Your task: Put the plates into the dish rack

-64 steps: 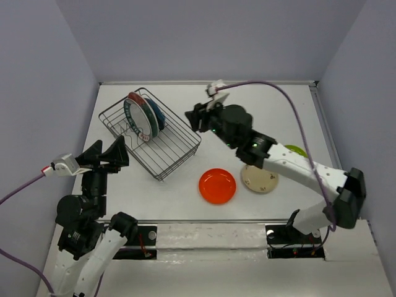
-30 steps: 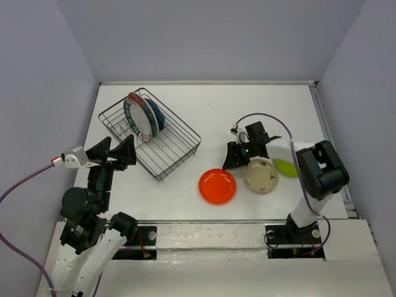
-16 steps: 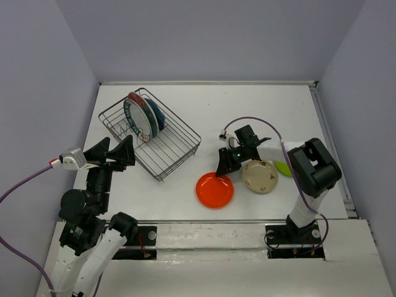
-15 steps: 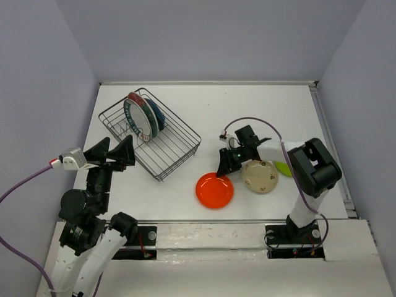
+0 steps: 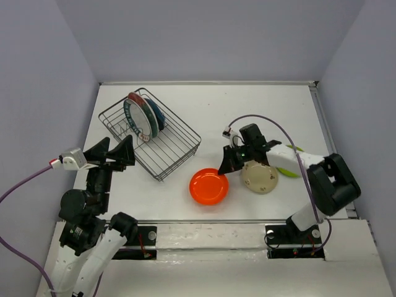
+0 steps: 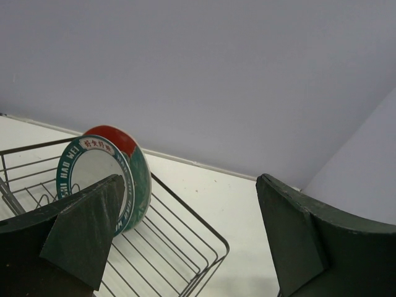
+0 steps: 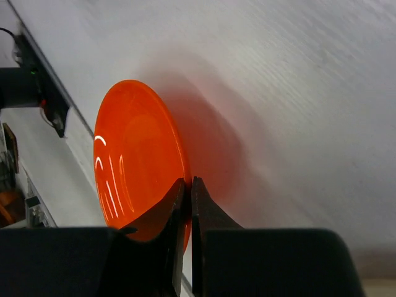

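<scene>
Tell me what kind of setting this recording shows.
Probably a robotics lab test cell, not a real kitchen: a white table boxed in by bare lavender walls, two arms bolted at its near edge, and a dish rack with plates staged as props.

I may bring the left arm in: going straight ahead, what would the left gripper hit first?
Likely the dish rack's wire side, just ahead of the open left gripper; height unclear, so it might pass above.
</scene>
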